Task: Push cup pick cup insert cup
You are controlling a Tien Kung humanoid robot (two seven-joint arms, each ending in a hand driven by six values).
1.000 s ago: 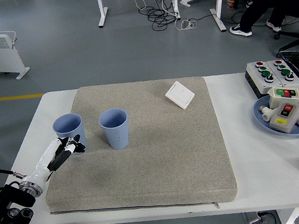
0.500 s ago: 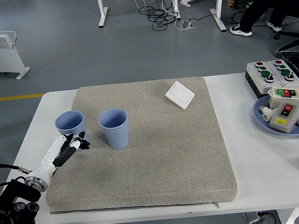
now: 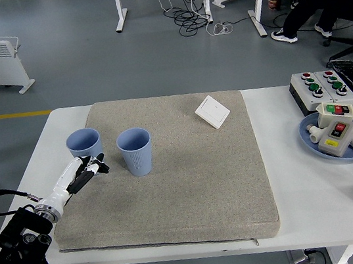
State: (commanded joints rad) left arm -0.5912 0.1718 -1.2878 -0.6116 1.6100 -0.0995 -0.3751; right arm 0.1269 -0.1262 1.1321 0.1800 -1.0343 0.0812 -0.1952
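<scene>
Two blue cups stand upright on the grey mat [image 3: 192, 189]: the left cup [image 3: 84, 144] at its left edge, the right cup [image 3: 135, 151] just beside. Left hand [image 3: 87, 171], fingers loosely extended and holding nothing, rests right below the left cup. White switch plate [image 3: 212, 111] lies farther right.

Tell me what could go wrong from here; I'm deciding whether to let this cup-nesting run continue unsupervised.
1. The left hand sits low beside the left blue cup, fingers near its base. A push from there might tip the cup on the soft grey mat rather than slide it.
2. That cup stands at the mat's left edge, so it could slip off onto the white table.
3. The right blue cup stands close by; a sideways push could knock it over.
</scene>
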